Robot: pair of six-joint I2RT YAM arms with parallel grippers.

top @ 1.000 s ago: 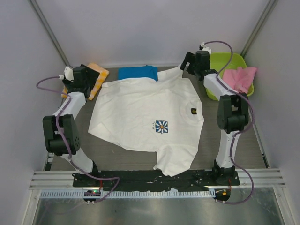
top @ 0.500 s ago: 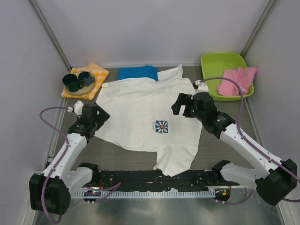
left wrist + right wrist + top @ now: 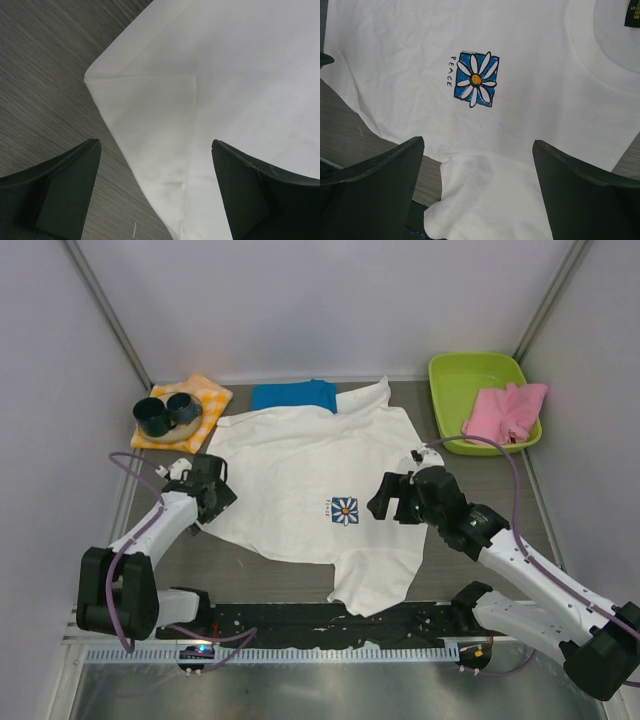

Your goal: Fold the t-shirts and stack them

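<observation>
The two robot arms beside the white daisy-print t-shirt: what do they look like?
The left arm and right arm have white tube-like segments joined by chunky black joints. A thin purple cable loops along each. The left gripper and right gripper are black, with dark wedge-shaped fingers.

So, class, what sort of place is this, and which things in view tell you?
Probably a robotics lab cell, not a home: plain white panel walls box in the grey wood-grain table, the white-and-black left arm and right arm are bolted to a metal rail, and a white daisy-print cotton t-shirt lies spread.
</observation>
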